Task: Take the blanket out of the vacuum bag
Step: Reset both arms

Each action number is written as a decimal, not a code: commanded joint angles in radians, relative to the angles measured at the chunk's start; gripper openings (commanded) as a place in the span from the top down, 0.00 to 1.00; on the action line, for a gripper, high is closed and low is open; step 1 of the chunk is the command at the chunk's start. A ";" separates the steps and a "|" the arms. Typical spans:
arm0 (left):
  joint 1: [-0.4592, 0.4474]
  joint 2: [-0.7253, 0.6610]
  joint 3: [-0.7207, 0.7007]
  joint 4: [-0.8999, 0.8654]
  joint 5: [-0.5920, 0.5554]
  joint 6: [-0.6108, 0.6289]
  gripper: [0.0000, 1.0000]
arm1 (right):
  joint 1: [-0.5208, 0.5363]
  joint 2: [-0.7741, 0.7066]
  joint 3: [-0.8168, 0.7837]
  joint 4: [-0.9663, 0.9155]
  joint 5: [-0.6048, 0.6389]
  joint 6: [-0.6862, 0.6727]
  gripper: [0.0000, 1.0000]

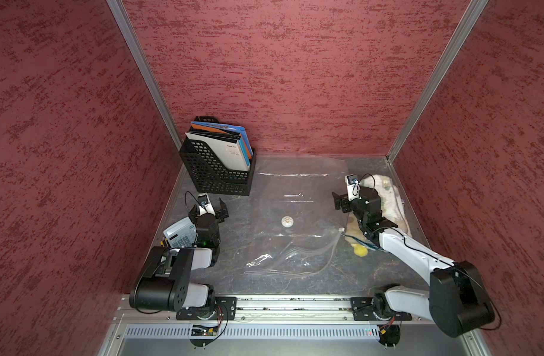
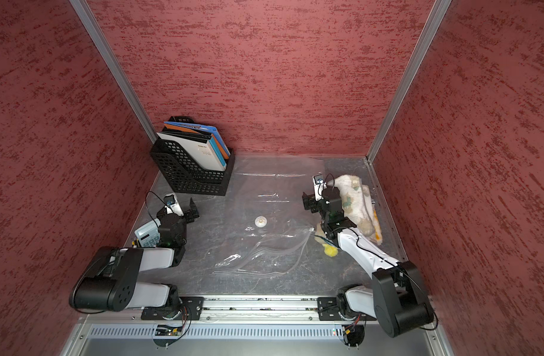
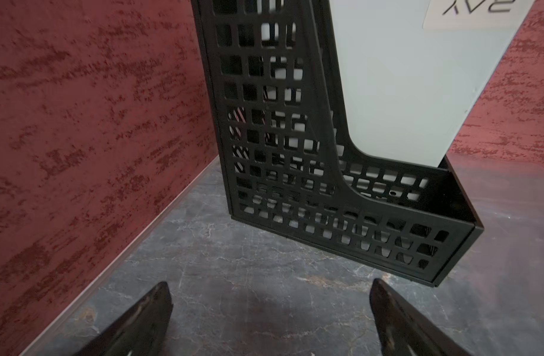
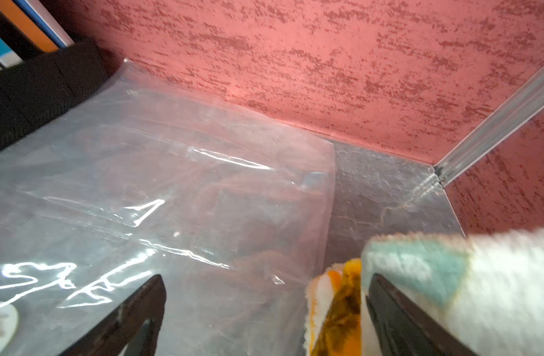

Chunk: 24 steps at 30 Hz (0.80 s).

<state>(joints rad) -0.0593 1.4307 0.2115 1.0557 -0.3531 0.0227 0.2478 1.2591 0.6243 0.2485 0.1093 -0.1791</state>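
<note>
The vacuum bag [image 1: 298,200] [image 2: 274,197] lies flat and clear in the middle of the table, its round white valve [image 1: 287,222] [image 2: 260,221] facing up. Its zip strips [image 1: 295,265] curl at the near edge, with a small white clip [image 1: 340,229]. The blanket [image 1: 388,197] [image 2: 358,200], fluffy cream with green and orange patches, is heaped to the right of the bag, partly under my right arm. My right gripper [image 1: 338,202] [image 4: 266,279] is open over the bag's [image 4: 172,185] right edge, with one finger beside the blanket [image 4: 449,277]. My left gripper [image 1: 216,211] [image 3: 269,285] hangs open and empty at the left.
A black mesh file holder [image 1: 218,166] [image 3: 326,200] with folders stands at the back left, close ahead of my left gripper. A grey calculator [image 1: 178,234] lies by the left wall under my left arm. Red walls enclose three sides.
</note>
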 commanded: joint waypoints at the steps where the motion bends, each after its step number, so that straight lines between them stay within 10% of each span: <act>1: 0.008 0.024 -0.018 0.126 0.128 -0.008 0.00 | -0.036 0.027 -0.052 0.123 -0.052 -0.066 0.01; 24: -0.003 0.109 0.066 0.045 0.198 0.035 0.00 | -0.126 0.107 -0.200 0.405 -0.134 -0.012 0.01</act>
<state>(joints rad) -0.0628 1.5410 0.2607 1.1152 -0.1722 0.0425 0.1497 1.3594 0.4469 0.6483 -0.0193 -0.2127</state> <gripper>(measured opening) 0.996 0.989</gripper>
